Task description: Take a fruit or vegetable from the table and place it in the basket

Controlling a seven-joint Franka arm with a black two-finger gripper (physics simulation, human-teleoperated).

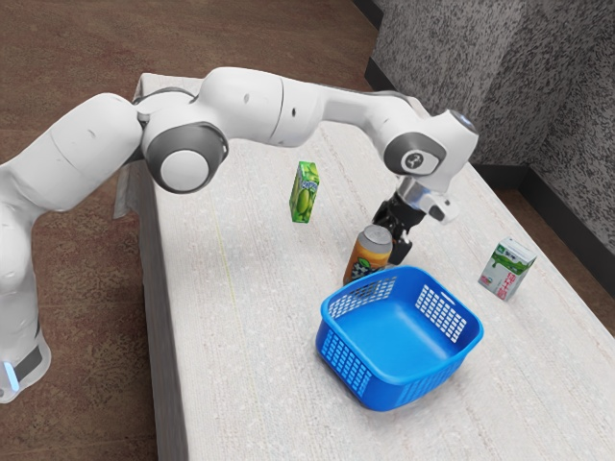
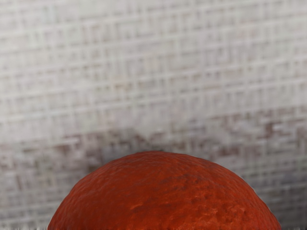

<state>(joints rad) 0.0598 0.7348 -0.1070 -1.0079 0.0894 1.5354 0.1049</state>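
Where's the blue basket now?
In the exterior view, right of centre, the basket stands on the table, just in front of the can, near the white carton.

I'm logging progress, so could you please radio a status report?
Pincer low over table, grip unconfirmed. Orange-red fruit at pincer, not in basket. Can close by, possible obstacle.

Surfaces as seen from my station: basket point(image 1: 402, 396) glossy smooth plastic, perforated; can point(image 1: 368, 257) metallic at its lid; worktop point(image 1: 259, 365) covered in matt, woven-looking cloth; round red-orange fruit point(image 2: 168, 196) finely pitted, with a faint sheen.
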